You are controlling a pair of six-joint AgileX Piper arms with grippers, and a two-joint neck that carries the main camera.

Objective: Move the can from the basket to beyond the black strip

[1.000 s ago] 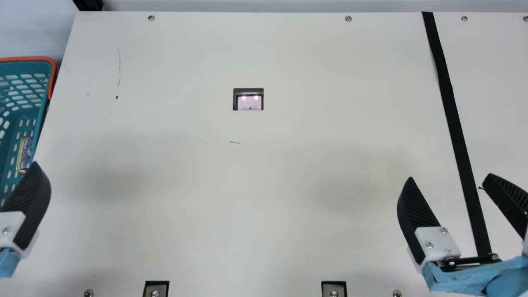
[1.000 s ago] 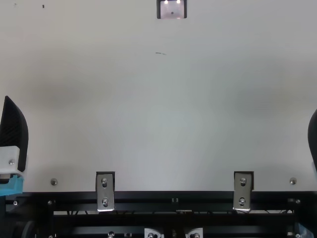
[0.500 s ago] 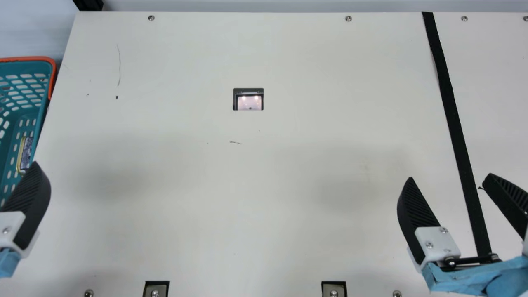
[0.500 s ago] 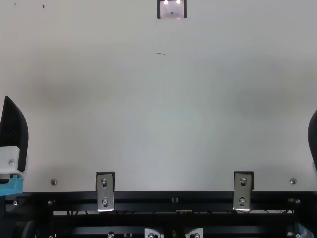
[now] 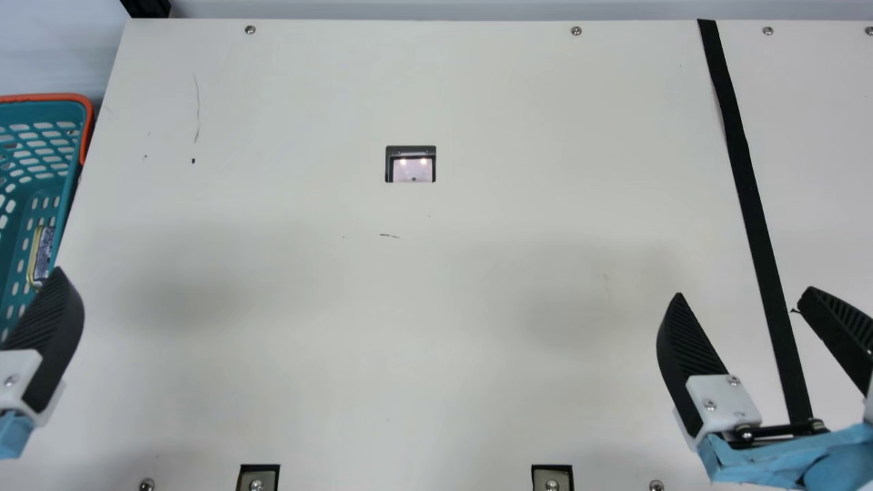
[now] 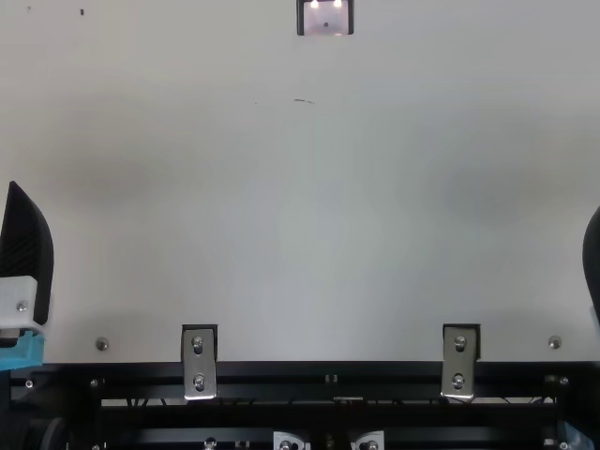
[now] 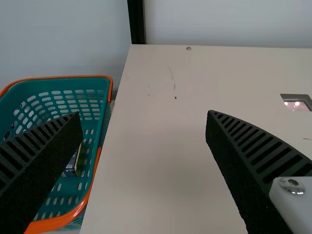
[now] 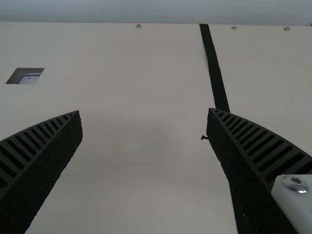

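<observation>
On a clock face laid over the main view, the teal basket point(image 5: 42, 97) with its orange rim sits at nine o'clock, just off the left edge of the counter point(image 5: 436, 327). Inside, against the wall nearest the counter, is the can point(image 5: 45, 254): dark blue side, pale print, yellowish-gold rim, rounded corners. That wall stands between can and counter. The left hand point(image 5: 51, 334) is between eight and nine; a fingertip overlaps the can's lower corner in the main view. The left wrist view shows this hand point(image 7: 144, 113) spread, nothing between its fingers. A dark post point(image 5: 146, 8) rises at the far left corner, toward ten. A dark-framed recess point(image 5: 410, 164) is set in at twelve, and metal brackets point(image 5: 258, 480) line the near edge, toward seven and five. A broad pale stretch runs from the basket across to the black strip point(image 5: 743, 177), which slants from about two down to four. The right hand point(image 5: 743, 292), past three, is also spread and holding nothing, with the strip running between its fingers. Beyond the strip lies more pale surface, reaching the view's right border.
</observation>
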